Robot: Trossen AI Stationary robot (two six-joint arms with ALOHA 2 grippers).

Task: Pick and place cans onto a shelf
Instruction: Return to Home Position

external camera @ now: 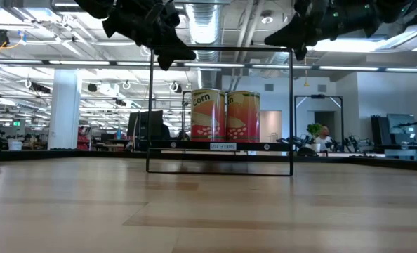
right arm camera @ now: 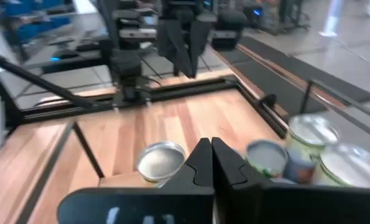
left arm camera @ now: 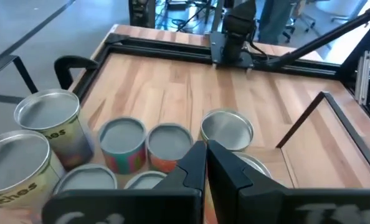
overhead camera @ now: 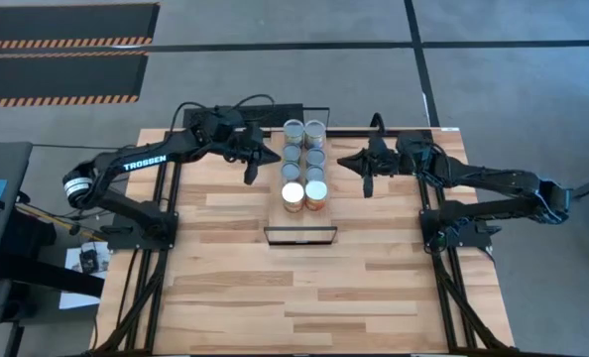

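High view: the left arm bends up from its base at the table's left side, and the left gripper (overhead camera: 251,175) hangs raised just left of the shelf (overhead camera: 304,219), jaws clenched on nothing. The cans (overhead camera: 304,164), all eight, stand in two rows on the shelf between both grippers. Opposite, the right arm mirrors that pose, the right gripper (overhead camera: 366,184) likewise closed and empty.

Eight cans (overhead camera: 315,157), six grey-topped and two white-topped; one shelf (overhead camera: 302,219); two arms (overhead camera: 146,162); one table (overhead camera: 374,278)
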